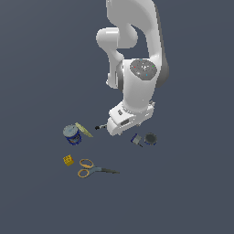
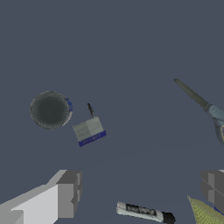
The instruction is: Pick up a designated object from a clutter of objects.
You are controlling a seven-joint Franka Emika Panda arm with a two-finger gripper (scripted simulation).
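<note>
The designated object, a tiny blue piece with a pale grey face [image 2: 89, 131], lies on the floor beside the dark round disc [image 2: 50, 109]. In the exterior view the blue piece [image 1: 136, 139] lies just left of the disc [image 1: 150, 138], below the arm's white hand [image 1: 129, 119]. My gripper [image 2: 140, 190] is open and empty, and its two grey fingers [image 2: 68, 192] stand wide apart. It hovers above the floor, off to one side of the blue piece, with the black-and-white marker [image 2: 144, 212] between the fingers' line and the frame edge.
A blue can [image 1: 72, 134], a tan flat strip [image 1: 84, 130] and the marker [image 1: 98, 127] lie on the exterior view's left. A yellow cube [image 1: 68, 160] and orange-handled scissors [image 1: 91, 168] lie nearer the front. The scissors' blade [image 2: 194, 96] shows in the wrist view.
</note>
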